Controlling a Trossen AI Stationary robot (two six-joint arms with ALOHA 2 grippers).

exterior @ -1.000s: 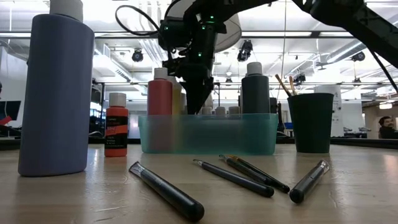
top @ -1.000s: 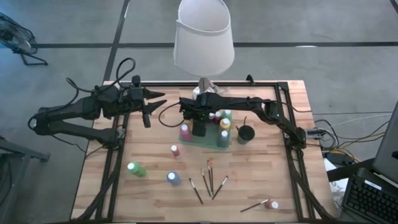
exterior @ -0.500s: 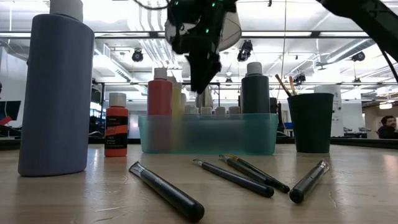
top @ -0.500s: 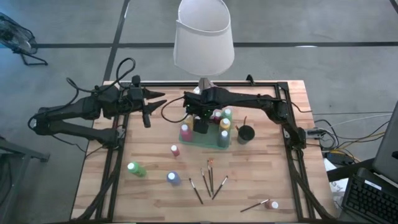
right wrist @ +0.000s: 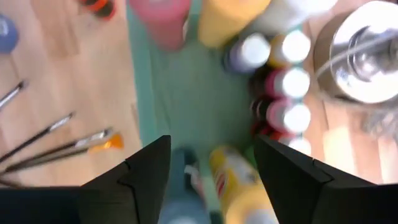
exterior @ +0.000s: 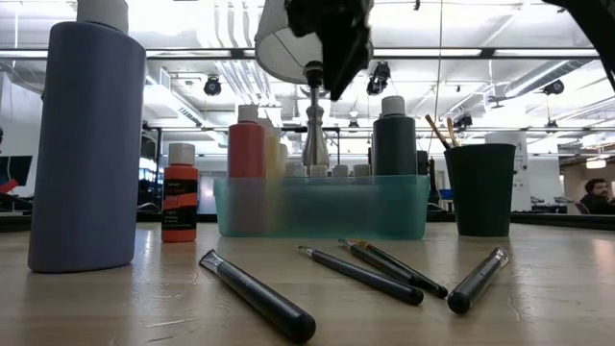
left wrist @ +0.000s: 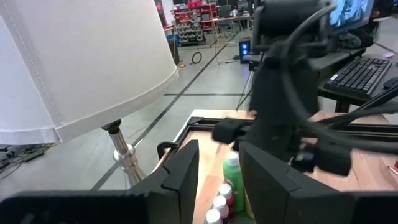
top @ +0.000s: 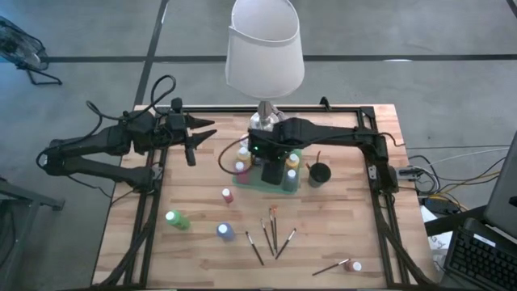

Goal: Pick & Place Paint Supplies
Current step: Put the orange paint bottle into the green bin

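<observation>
The lamp (top: 264, 48) just behind the right gripper (right wrist: 210, 163) could be struck. Below its empty, spread fingers, bottles (right wrist: 286, 84) crowd the teal bin (top: 266, 179) and could be toppled. Loose paintbrushes (top: 273, 230) lie nearer the front edge.

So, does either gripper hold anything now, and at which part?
Nothing is held. The right gripper is open above the teal tray; the left gripper is empty too.

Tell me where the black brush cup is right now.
In the high view the black cup stands just right of the teal tray, with a brush handle sticking out of it.
</observation>
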